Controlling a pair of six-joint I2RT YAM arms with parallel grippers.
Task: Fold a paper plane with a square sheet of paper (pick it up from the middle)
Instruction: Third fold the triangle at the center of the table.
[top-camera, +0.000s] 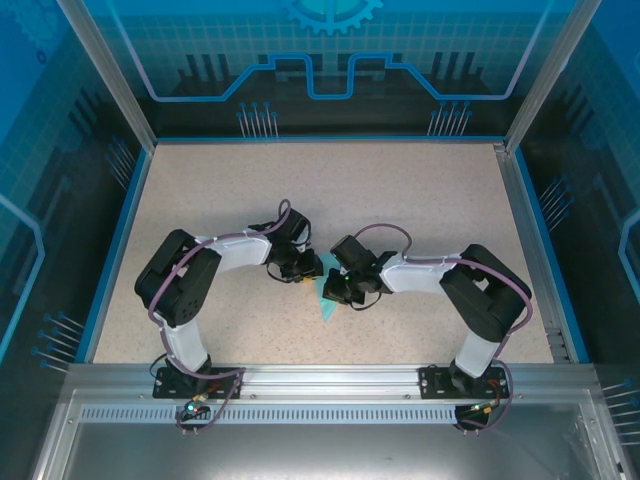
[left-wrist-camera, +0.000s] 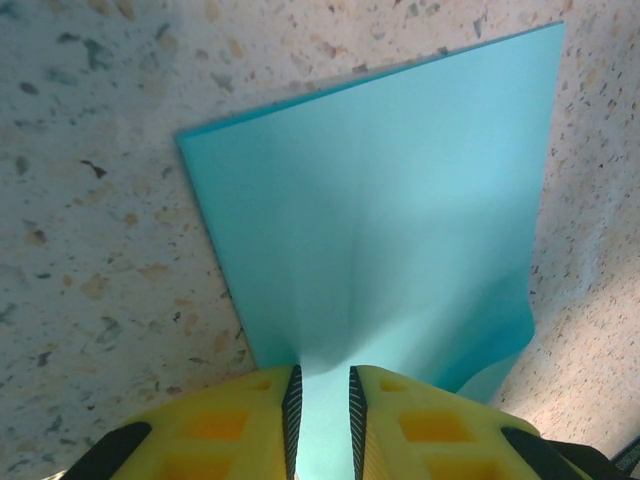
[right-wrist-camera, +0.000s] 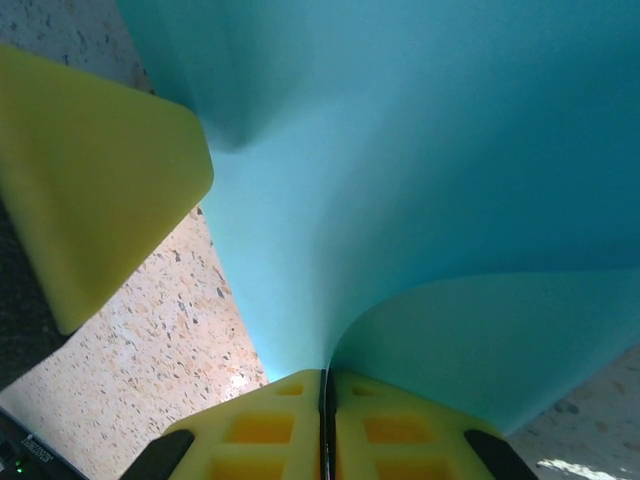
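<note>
The square sheet of paper (top-camera: 325, 303) is light cyan and lies at the middle of the speckled table, between both grippers. In the left wrist view the sheet (left-wrist-camera: 400, 200) lies mostly flat. It lies smooth beneath the narrowly parted yellow fingers of my left gripper (left-wrist-camera: 320, 400), which does not grip it. My right gripper (right-wrist-camera: 327, 385) is shut on a curled-up edge of the sheet (right-wrist-camera: 420, 150). One yellow finger of the left gripper (right-wrist-camera: 90, 180) presses on the paper close by. From above, the left gripper (top-camera: 310, 272) and right gripper (top-camera: 338, 290) nearly touch over the paper.
The speckled tabletop (top-camera: 300, 190) stretches free on all sides of the arms. A blue rim (top-camera: 110, 250) and metal frame posts (top-camera: 545, 80) bound it. An aluminium rail (top-camera: 330, 375) carries the arm bases at the near edge.
</note>
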